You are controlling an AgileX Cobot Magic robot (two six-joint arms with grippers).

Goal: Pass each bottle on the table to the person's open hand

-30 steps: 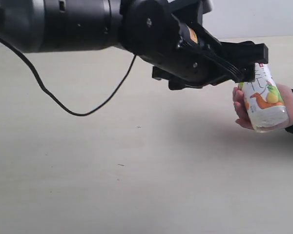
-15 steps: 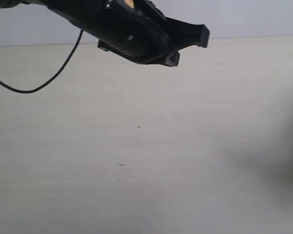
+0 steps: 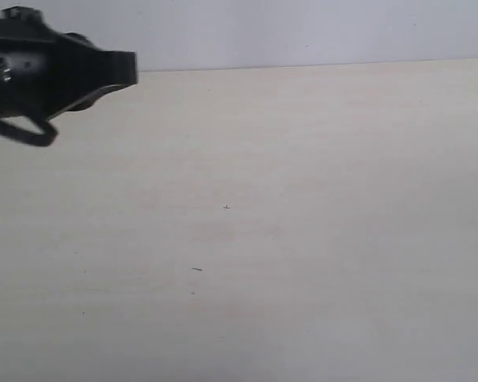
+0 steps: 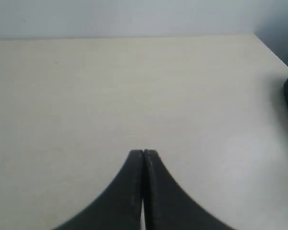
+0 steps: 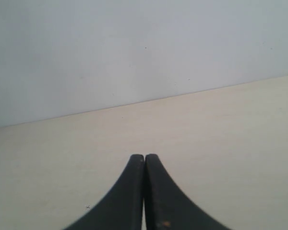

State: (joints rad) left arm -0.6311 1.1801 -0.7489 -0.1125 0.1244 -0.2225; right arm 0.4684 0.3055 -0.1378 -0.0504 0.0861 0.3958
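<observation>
Where the exterior view begins at far left, one left gripper (image 3: 127,68) hangs above the far edge of the single pale worktop (image 3: 319,239), its two fingers (image 4: 132,191) pressed flat together with nothing between them. Further right, two tiny dark specks (image 3: 226,207) mark the wood grain near the middle. The one right gripper (image 5: 144,158), seen only by its own wrist camera, is likewise pressed together, pinching nothing.

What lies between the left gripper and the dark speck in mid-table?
Nothing: the exterior view shows only bare table between the left gripper and the speck.
</observation>
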